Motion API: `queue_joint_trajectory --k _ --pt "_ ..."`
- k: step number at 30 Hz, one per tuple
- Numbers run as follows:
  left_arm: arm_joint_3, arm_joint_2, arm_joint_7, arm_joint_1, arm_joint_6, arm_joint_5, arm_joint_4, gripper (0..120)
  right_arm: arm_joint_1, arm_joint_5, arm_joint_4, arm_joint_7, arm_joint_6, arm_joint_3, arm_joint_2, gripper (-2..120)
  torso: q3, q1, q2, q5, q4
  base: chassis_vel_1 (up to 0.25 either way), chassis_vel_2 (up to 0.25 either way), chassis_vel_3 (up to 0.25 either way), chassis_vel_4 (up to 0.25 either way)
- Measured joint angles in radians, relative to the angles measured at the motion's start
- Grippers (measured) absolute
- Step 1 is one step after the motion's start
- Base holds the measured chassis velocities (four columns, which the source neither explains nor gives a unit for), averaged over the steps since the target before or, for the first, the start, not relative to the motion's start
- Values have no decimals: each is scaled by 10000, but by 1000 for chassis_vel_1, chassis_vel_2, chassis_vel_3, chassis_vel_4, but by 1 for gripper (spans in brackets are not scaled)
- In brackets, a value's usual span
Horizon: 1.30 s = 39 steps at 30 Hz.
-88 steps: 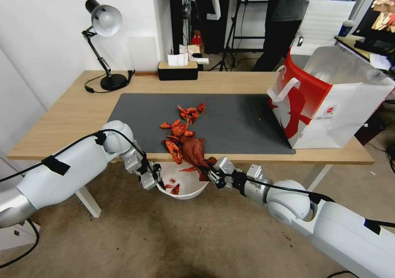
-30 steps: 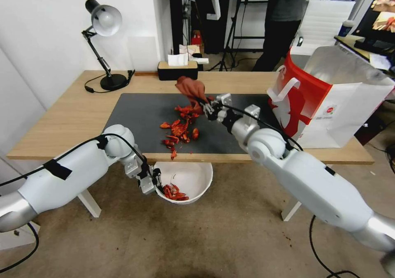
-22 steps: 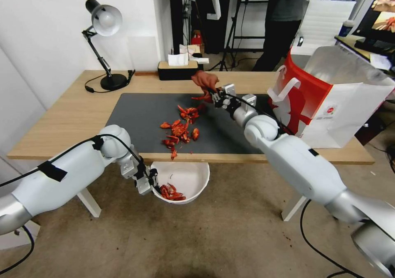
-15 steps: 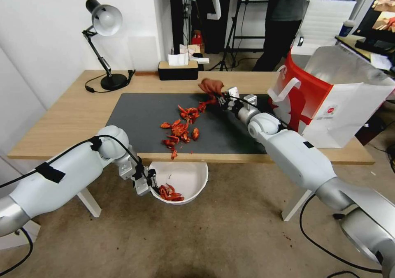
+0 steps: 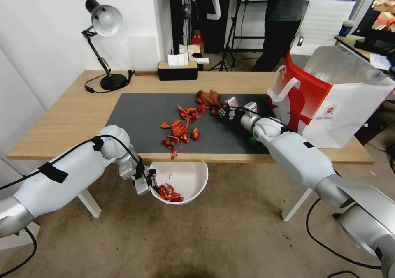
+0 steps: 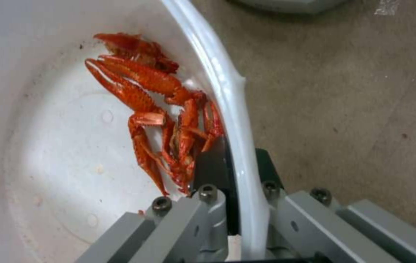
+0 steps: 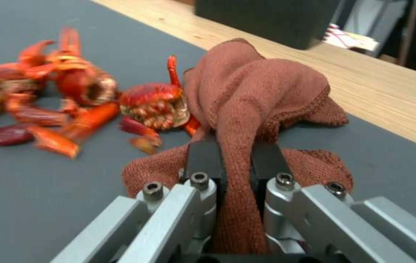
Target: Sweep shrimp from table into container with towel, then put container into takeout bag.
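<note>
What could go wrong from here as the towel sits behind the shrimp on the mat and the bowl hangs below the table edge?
1. The container is pinched at one rim point by the left gripper; falling shrimp could tip it.
2. The shrimp trail is spread out, so the towel held in the right gripper may push pieces past the bowl onto the floor.
3. One piece already sits at the table edge and may fall outside.

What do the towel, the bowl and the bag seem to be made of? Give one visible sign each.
Towel: soft knitted cloth, looped matte weave, folds limply.
Bowl: probably thin plastic, glossy white rim with highlights.
Bag: seemingly paper, creased flat panels; silvery foil-like lining inside.
</note>
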Motion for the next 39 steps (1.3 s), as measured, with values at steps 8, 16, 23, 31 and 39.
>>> queue_joint_trajectory --k 8,16,23,31,39 --pt "5 15 0 -23 18 -12 13 0 74 38 145 -585 188 -379 -105 5 0 1 1 0 0 0 0 0 0" --pt "-47 101 -13 70 19 -20 32 0 6 40 484 -1098 378 -627 -280 5 0 0 1 0 1 0 0 0 0" --pt "-56 70 -19 38 30 -40 25 0 -124 36 1062 -1264 406 -854 -575 5 0 0 1 0 1 0 0 0 0" --pt "-6 98 -9 -9 52 -55 -68 0 -734 8 2504 -1184 285 -921 -1121 5 2 0 1 2 1 0 0 0 0" --pt "161 -56 -6 -149 165 -114 -93 0 -1217 -23 3424 -854 96 -860 -1386 5 2 0 1 2 1 0 0 0 0"
